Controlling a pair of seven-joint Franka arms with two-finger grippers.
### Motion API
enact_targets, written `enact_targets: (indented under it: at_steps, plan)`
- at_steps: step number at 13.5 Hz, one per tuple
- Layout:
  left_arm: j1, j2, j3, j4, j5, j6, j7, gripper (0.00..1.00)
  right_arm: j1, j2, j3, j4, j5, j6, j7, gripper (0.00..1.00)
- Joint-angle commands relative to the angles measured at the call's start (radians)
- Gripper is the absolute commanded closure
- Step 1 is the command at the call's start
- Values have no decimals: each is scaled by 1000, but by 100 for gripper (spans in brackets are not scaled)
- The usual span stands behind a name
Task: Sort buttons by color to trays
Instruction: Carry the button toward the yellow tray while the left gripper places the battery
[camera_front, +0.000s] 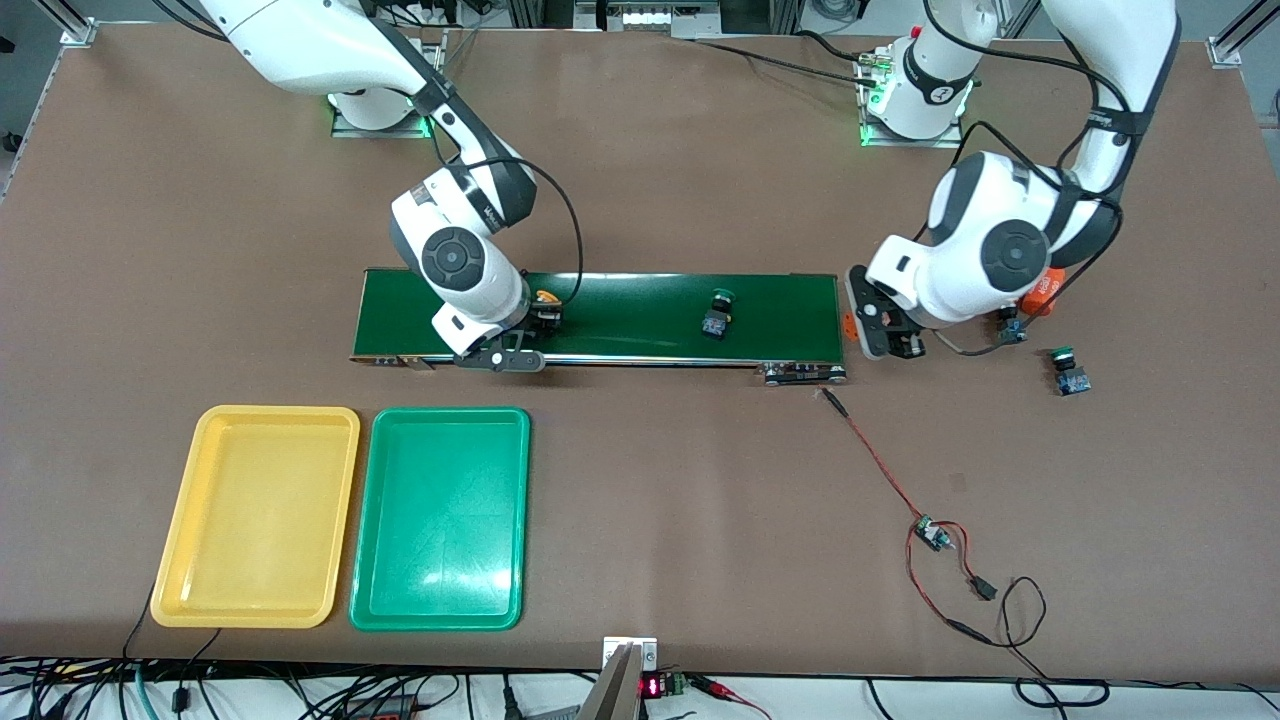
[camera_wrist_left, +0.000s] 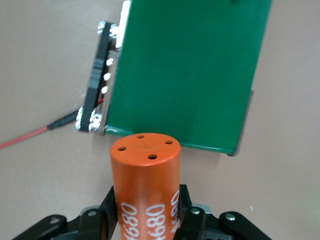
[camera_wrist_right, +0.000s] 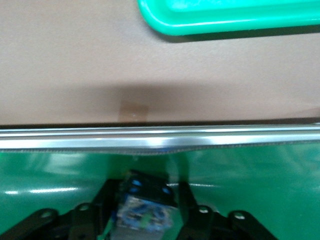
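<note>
On the dark-green conveyor belt (camera_front: 600, 318), toward the right arm's end: right gripper (camera_front: 545, 318) low on the belt surface, fingers (camera_wrist_right: 187, 207) drawn in close on either side of a yellow-capped button (camera_front: 546, 297). Right wrist view shows the button's blue-and-black body (camera_wrist_right: 145, 210) between the fingers, which are still closing, so it is not yet gripped; the button sits on the belt, not lifted clear as far as can be seen.

Second button on the belt: green cap (camera_front: 720, 312), lying midway along, well apart from both grippers.

Left gripper (camera_front: 885, 330) just off the belt's end toward the left arm's end of the table, raised over the tabletop. Its fingers (camera_wrist_left: 187, 215) are closed around an orange cylinder with white print (camera_wrist_left: 145, 190), held upright in the left wrist view, belt end (camera_wrist_left: 190, 75) just ahead of it. Left arm is moving.

On the brown table (camera_front: 700, 500) near the left arm: another green-capped button (camera_front: 1068, 370), lying alone, nearer to the front camera than the arm's wrist. A small blue-bodied piece (camera_front: 1012, 330) shows partly under the wrist, cap hidden; cannot tell its color. A further orange object (camera_front: 1042, 292) peeks out beside the arm.

Trays: yellow tray (camera_front: 200, 470) and green tray (camera_front: 385, 500) side by side, nearer to the front camera than the belt, yellow toward the right arm's end. Neither holds a button.

Red-and-black wire with a small circuit board (camera_front: 932, 535) lies on the table, nearer the front camera than the belt's end
</note>
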Motion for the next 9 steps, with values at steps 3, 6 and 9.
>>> enact_targets:
  at_steps: [3, 6, 9]
  plan:
    - [-101, -6, -7, 14, 100, 26, 94, 100, 14, 18, -17, 61, 17, -9, -23, 89]
    - [-140, 13, -8, 12, 156, 65, 69, 100, 16, 16, -34, 124, 22, -107, -23, 93]
    - [-149, 30, -11, 14, 156, 66, 62, 100, 14, 9, -69, 266, 28, -306, -61, 94]
